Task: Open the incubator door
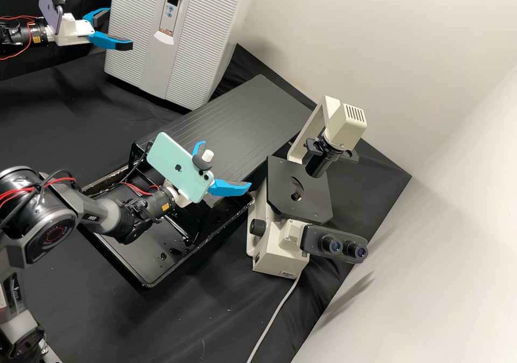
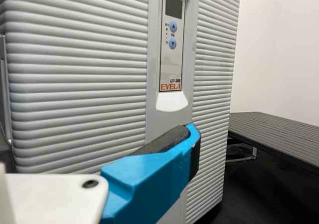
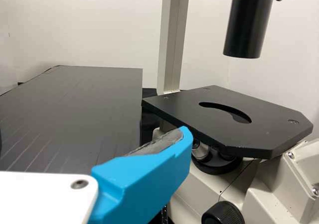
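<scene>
Your light grey, box-shaped incubator (image 1: pixel 215 23) with ribbed sides is standing by the far edge of the black-covered bench surface (image 1: pixel 215 320). Its ribbed front door (image 2: pixel 75 84) is looking closed, with the pale handle recess (image 2: pixel 172 102) sitting right under the narrow control panel (image 2: pixel 173 42). Your left gripper (image 1: pixel 119 28) is hanging before that door, its two blue fingers (image 1: pixel 110 41) spreading apart and grasping nothing; you can't tell whether a tip is touching the door.

Your right gripper (image 1: pixel 226 165) is also gaping and holding nothing, hovering near the black slatted board (image 1: pixel 269 104) and apart from the flat black stage (image 3: pixel 229 129) of the cream microscope (image 1: pixel 283 260). That microscope is standing beside the board, towards the bench surface's right edge, with a grey cable (image 1: pixel 272 322) trailing from it. In front of the board, a black rectangular tray (image 1: pixel 140 260) is resting on the bench surface, dark droplets (image 1: pixel 175 251) lying inside.
</scene>
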